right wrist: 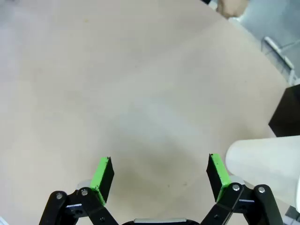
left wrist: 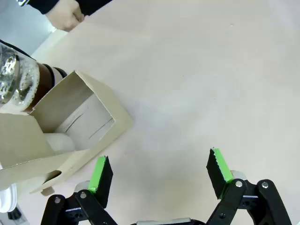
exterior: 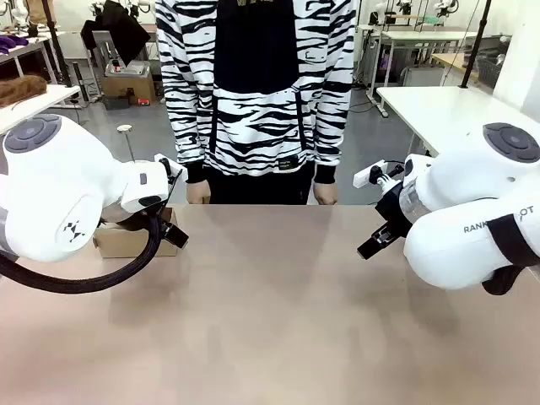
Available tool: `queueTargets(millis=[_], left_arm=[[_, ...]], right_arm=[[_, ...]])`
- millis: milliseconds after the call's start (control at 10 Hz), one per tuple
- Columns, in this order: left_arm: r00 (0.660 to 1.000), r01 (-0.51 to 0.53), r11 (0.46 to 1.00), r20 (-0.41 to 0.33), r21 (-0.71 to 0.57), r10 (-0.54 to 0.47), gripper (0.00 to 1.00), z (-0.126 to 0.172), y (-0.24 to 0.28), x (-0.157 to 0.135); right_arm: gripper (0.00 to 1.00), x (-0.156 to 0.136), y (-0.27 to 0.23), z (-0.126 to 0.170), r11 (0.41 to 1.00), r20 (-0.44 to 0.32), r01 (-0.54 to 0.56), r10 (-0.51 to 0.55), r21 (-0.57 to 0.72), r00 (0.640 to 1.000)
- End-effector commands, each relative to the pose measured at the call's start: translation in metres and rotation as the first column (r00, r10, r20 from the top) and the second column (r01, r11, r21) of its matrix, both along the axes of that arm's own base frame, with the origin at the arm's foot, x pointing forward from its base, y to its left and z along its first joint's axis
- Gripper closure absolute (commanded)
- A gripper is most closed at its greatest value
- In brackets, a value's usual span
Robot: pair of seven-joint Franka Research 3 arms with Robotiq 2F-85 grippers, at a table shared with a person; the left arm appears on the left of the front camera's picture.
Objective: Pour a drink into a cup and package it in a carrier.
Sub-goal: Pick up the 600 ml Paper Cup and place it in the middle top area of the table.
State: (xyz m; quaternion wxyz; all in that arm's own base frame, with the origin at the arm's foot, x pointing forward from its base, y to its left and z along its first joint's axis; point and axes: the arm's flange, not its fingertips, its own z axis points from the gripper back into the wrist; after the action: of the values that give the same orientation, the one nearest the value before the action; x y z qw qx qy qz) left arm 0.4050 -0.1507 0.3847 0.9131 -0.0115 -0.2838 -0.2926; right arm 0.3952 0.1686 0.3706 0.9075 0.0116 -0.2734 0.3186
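My left hand [left wrist: 159, 171] hangs over the bare tabletop [exterior: 270, 321] with its two green-padded fingers spread wide and nothing between them. Just beyond one finger in the left wrist view stands the carrier [left wrist: 28, 140], brown cardboard with an open compartment. Something white and rounded sits low inside it, and I cannot tell what it is. Right behind the carrier is the glass pot [left wrist: 16, 82], with the dark brown drink [left wrist: 44, 75] showing through its wall. Whether the pot touches the cardboard I cannot tell.

My right hand [right wrist: 159, 173] is also spread wide and empty above plain tabletop. The cup [right wrist: 262, 166], white and tapered, lies close to the outer side of one finger, not between the two. Whether it touches that finger I cannot tell. Farther off on that side is the corner of a black box [right wrist: 287, 110].

In the front view the carrier sits on my left part of the tabletop, partly hidden behind my left arm, and my two hands are well apart with open tabletop between them. At the far edge stands a person [exterior: 253, 84] in a black-and-white striped top, both hands down at the table's edge.
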Motion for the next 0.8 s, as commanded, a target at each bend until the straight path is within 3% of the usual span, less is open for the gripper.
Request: queueTargets(millis=[0,700], left_arm=[[1.0,0.001,1.0,0.01,-0.004,-0.001,0.0,0.0045,-0.0004,0.0006],[1.0,0.001,1.0,0.01,-0.004,-0.001,0.0,0.0045,-0.0004,0.0006]], right_arm=[[0.0,0.0,0.0,0.0,1.0,0.0,0.0,0.0,0.0,1.0],[0.0,0.0,0.0,0.0,1.0,0.0,0.0,0.0,0.0,1.0]])
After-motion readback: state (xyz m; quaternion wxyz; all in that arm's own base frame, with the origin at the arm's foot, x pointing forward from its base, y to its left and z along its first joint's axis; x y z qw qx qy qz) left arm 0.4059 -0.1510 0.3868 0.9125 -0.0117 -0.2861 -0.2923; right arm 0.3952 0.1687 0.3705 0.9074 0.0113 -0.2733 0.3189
